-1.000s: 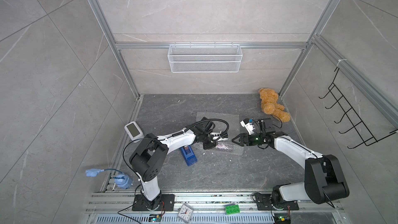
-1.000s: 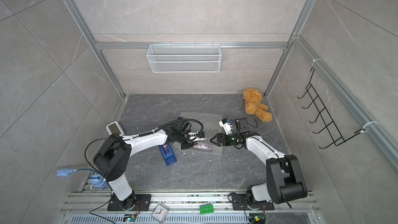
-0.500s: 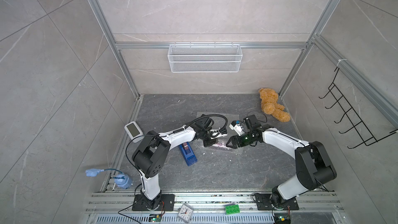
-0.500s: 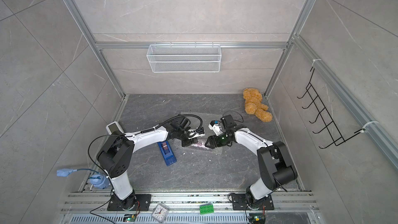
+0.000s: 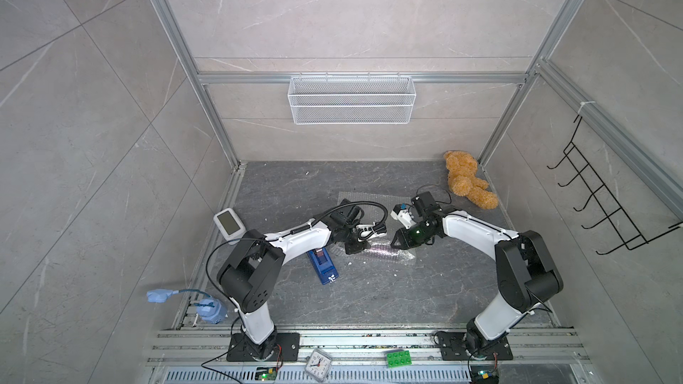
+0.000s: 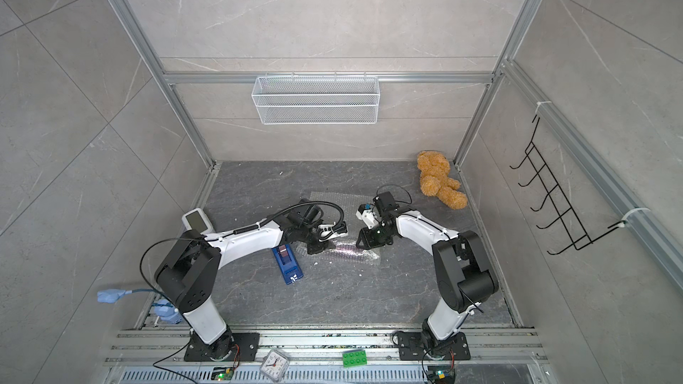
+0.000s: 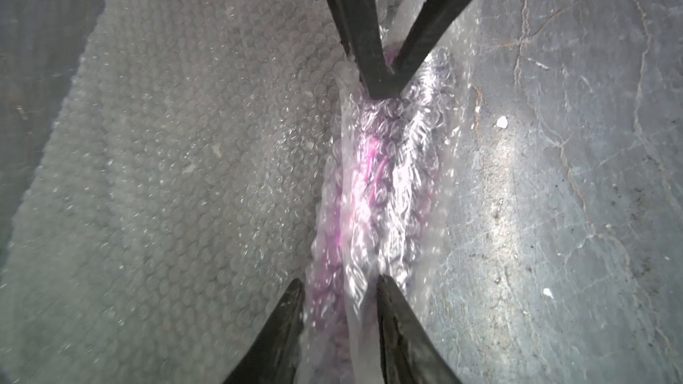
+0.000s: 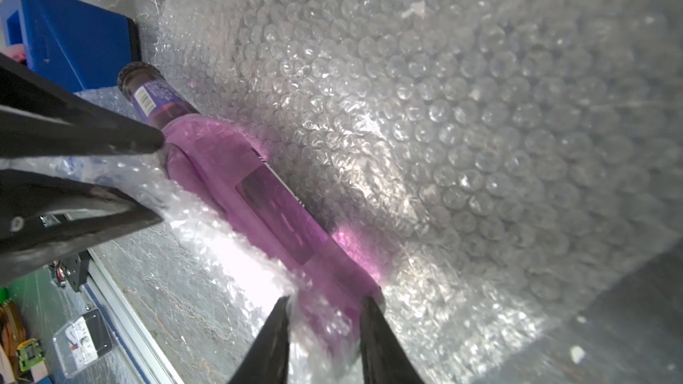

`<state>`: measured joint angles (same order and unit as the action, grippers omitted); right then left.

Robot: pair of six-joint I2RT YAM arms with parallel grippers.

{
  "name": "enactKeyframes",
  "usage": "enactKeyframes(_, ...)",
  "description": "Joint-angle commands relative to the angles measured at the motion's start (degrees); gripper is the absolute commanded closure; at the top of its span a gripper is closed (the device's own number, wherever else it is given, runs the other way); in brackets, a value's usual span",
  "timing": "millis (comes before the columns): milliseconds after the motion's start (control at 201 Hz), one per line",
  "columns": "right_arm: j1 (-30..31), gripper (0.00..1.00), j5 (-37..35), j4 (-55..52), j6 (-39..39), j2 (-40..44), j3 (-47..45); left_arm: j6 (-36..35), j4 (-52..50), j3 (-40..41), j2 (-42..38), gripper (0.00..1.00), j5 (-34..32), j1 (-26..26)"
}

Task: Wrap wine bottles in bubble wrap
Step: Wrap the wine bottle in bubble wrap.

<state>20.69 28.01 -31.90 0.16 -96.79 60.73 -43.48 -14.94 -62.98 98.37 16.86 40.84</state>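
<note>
I see the wine bottle [image 8: 258, 193] lying along the near edge of the bubble wrap [image 8: 443, 105], with open desk [image 5: 369, 289] nearer me and the blue tape dispenser [image 5: 323, 265] crowding its left. Left jaws stand apart astride the neck; right jaws are closing on the wrapped base.

Both arms reach low toward the centre; left gripper [image 7: 338, 284] jaws parted; right gripper [image 8: 324, 299] jaws close together.

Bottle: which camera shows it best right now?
Right wrist view: the bottle lies mostly bare there, with its cap, neck and label visible and the bubble wrap under it. The left wrist view shows only purple through the wrap. Both top views show just a pale glint on the wrap.
</note>
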Motion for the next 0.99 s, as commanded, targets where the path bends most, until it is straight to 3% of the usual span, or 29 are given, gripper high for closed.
enactKeyframes(0, 0.5, 0.71, -0.5, -2.4, -0.7, -1.4, 1.4, -3.1, 1.8, 1.5, -5.2, 0.63, -3.5, -0.2)
enactKeyframes(309, 0.6, 0.74, -0.6, -3.1, -1.3, -3.0, 3.0, -10.7, 5.4, 9.1, -12.8, 0.64, -6.6, 2.8)
enactKeyframes(622, 0.6, 0.74, -0.6, -3.8, -1.4, -4.3, 4.2, -16.9, 11.6, 9.1, -8.1, 0.62, -11.7, 9.5)
enactKeyframes(781, 0.6, 0.73, -1.0, -4.7, -2.0, -4.8, 4.9, -15.9, 15.2, 10.1, -10.3, 0.61, -12.1, 9.8)
enactKeyframes(986, 0.6, 0.72, -1.1, -5.1, -2.6, -5.3, 5.7, -16.1, 8.9, 9.4, -9.8, 0.74, -8.4, 11.6)
